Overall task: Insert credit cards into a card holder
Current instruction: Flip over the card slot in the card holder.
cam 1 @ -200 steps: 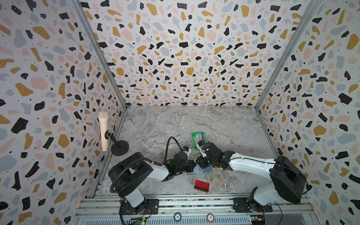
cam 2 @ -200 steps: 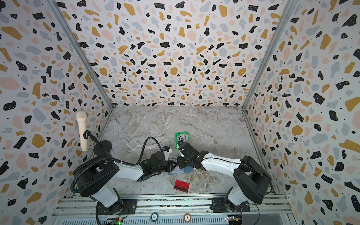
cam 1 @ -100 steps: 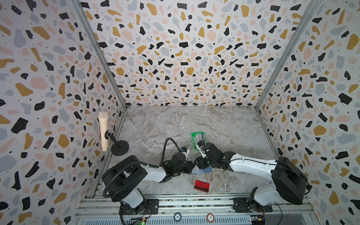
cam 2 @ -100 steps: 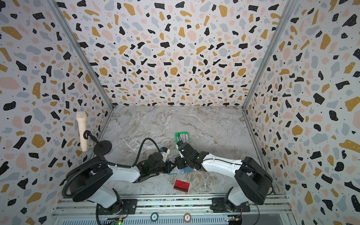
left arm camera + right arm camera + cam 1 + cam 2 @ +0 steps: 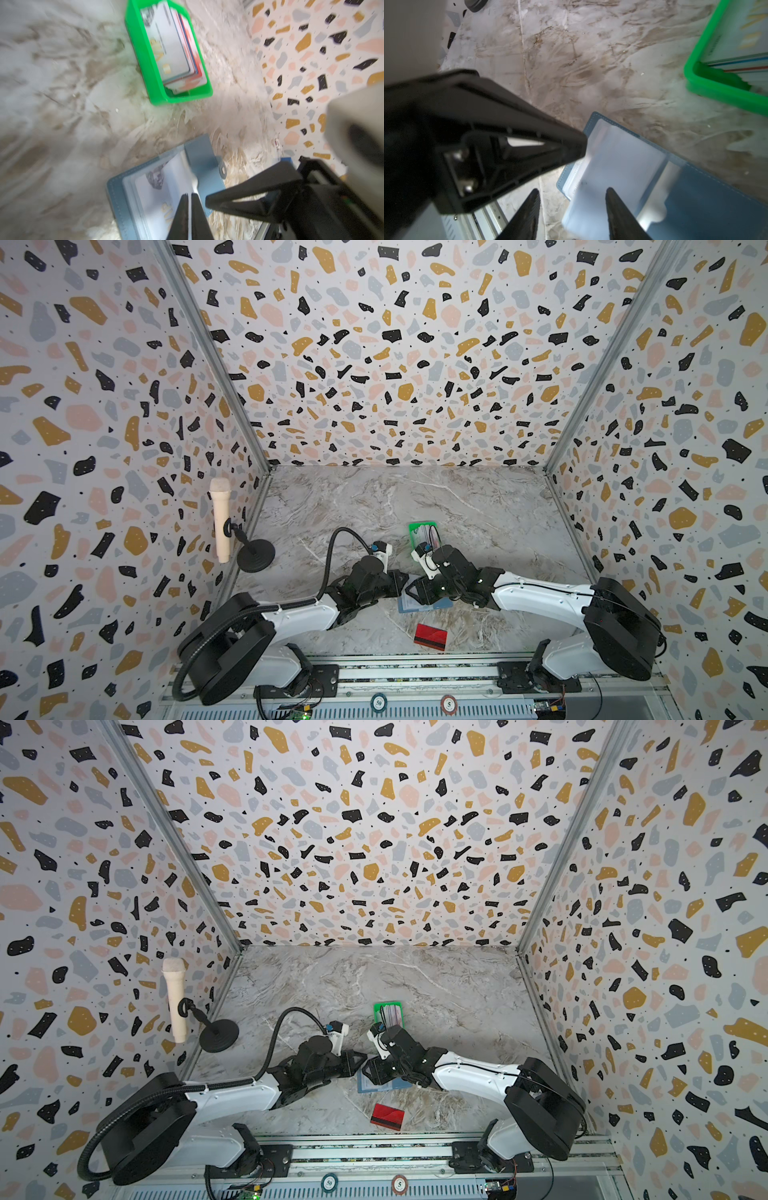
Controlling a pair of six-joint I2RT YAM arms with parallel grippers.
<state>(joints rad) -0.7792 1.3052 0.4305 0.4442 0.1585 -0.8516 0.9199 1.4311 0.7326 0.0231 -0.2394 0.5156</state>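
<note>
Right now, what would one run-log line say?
left end effector: shut at card holder | right end effector: open over it | red card: lying loose

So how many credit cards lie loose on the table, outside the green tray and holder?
1: the red card, flat on the table near its front edge. Others stand stacked in the green tray, one sits in a sleeve of the card holder; more may be hidden.

Matt leather-like card holder (image 5: 716,197) holds glossy clear plastic sleeves (image 5: 623,166).
</note>
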